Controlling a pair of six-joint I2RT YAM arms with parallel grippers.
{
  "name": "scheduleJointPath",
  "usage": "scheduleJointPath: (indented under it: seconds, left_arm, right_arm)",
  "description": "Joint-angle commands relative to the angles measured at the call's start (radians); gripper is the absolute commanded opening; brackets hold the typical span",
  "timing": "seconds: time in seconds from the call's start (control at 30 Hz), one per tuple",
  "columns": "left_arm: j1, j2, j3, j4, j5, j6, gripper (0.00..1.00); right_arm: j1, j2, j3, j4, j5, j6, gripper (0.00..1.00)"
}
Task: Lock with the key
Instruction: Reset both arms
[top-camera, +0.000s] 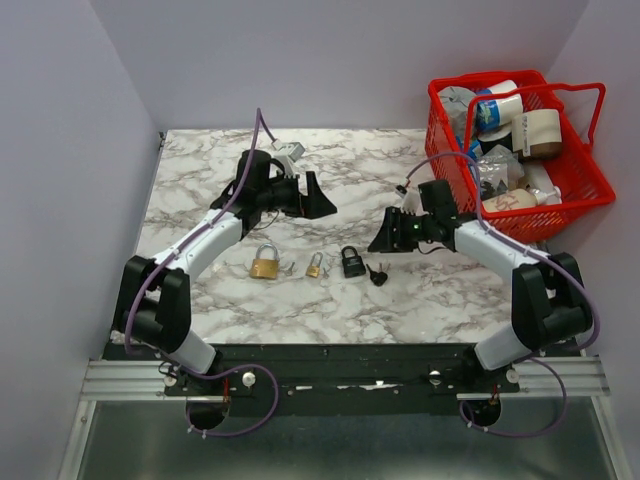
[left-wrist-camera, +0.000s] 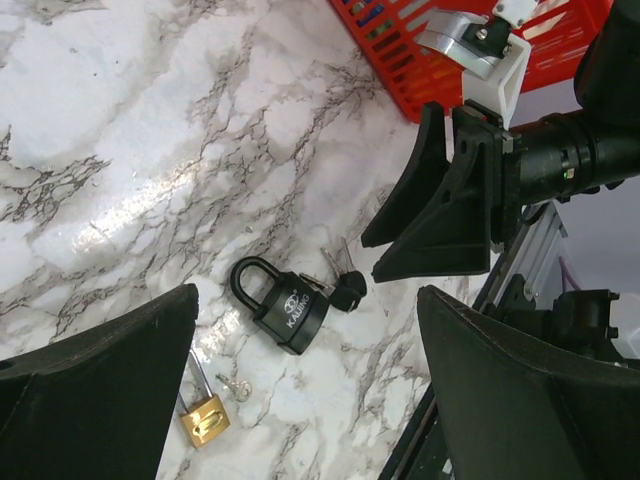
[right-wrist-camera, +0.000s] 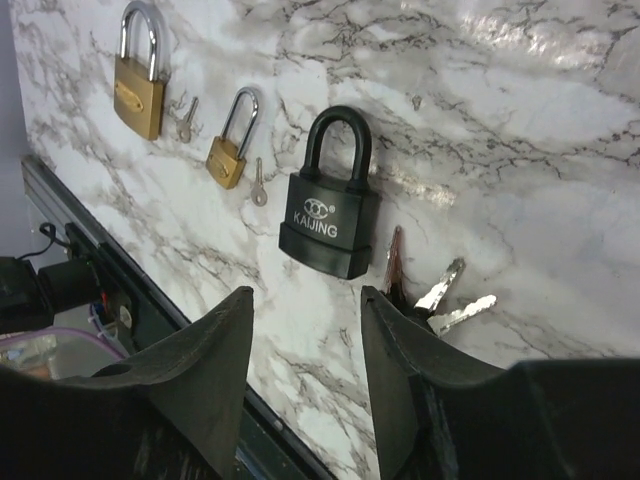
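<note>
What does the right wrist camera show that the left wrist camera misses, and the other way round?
Right wrist only: the large brass padlock and the loose key beside it. Left wrist only: the red basket and the open left gripper. Both: the black padlock, the keys next to it, the small brass padlock and the half-open right gripper.
</note>
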Motion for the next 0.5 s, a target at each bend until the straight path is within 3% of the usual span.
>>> scheduleJointPath:
  seconds: [0.0, 0.17, 0.3, 0.47]
  left_arm:
    - [0.007, -0.051, -0.002, -0.110, 0.052, 0.096, 0.99]
    - [0.007, -0.096, -0.022, -0.173, 0.044, 0.171, 0.99]
    - [0.009, -0.108, -0.047, -0.155, 0.038, 0.153, 0.99]
    - [0.013, -0.096, -0.047, -0.127, 0.035, 0.122, 0.99]
  right_arm:
    - [-0.003, -0.059, -0.027, -0.081, -0.054, -0.054, 0.53]
    - [-0.001, -0.083, -0.095, -0.148, -0.140, -0.085, 0.34]
    - [0.014, -0.065, -0.173, -0.125, -0.142, -0.082, 0.32]
    - [0.014, 0.045, -0.112, -0.128, -0.133, -0.085, 0.31]
